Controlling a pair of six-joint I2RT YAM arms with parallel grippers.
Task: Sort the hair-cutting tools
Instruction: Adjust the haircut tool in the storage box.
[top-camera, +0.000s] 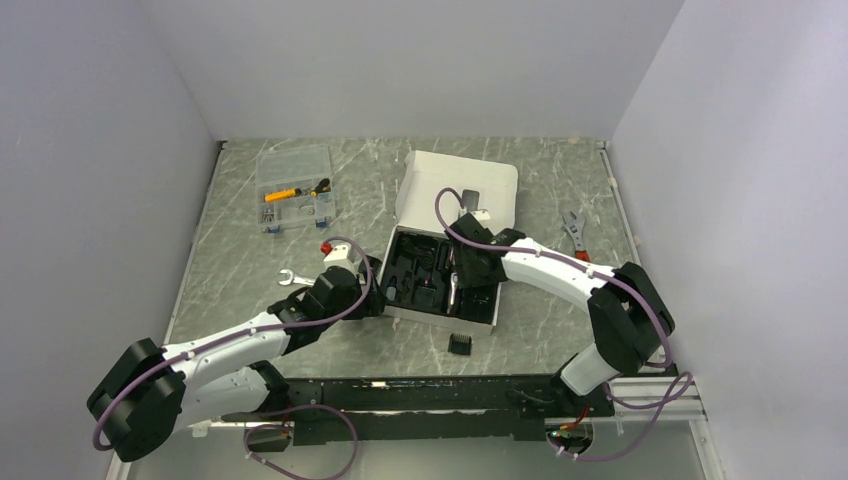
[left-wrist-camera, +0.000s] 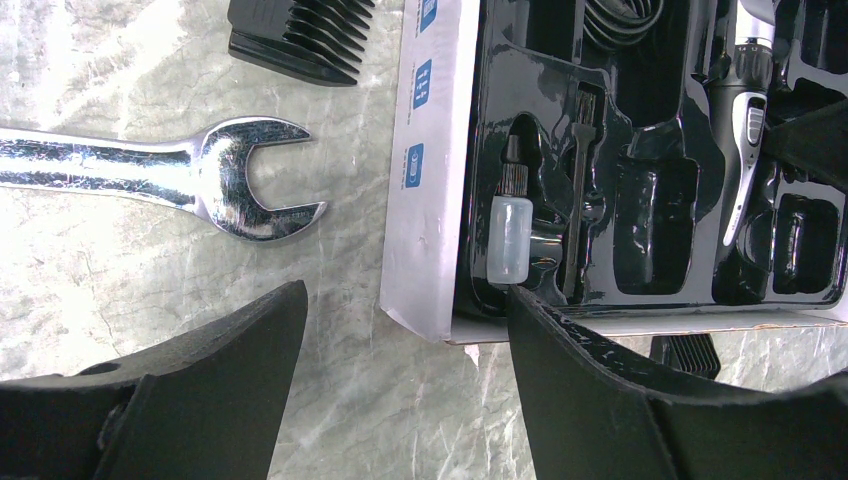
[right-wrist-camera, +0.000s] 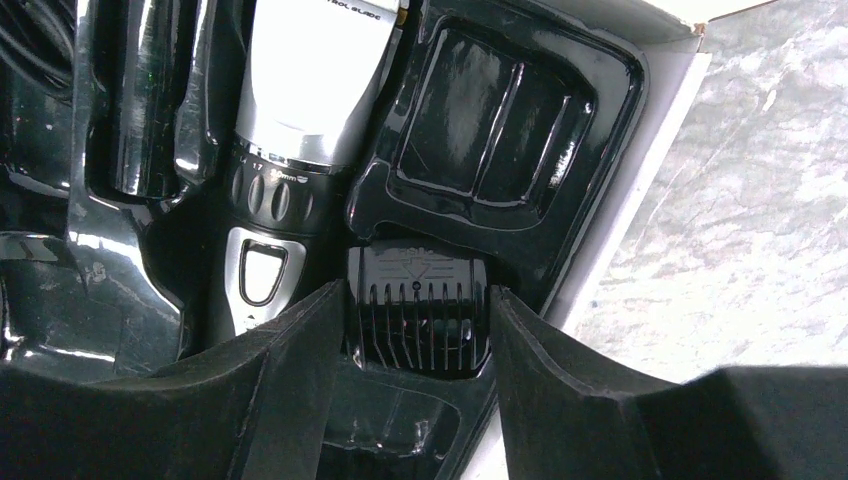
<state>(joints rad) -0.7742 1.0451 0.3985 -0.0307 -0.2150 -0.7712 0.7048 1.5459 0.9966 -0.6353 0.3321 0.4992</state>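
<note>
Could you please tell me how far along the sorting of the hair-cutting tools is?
Done: the clipper lies in its slot in the black tray. In hand: the right hand grips a comb attachment at a tray pocket beside the clipper. Left: a loose comb sits on the table at the near edge of the box, and a second comb lies near the wrench. The left hand is open and empty.

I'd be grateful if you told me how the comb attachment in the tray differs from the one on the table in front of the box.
The tray comb sits in a moulded compartment, between the right gripper's fingers. The table comb lies loose on the table, outside the box, with no gripper by it. Both are black and toothed.
</note>
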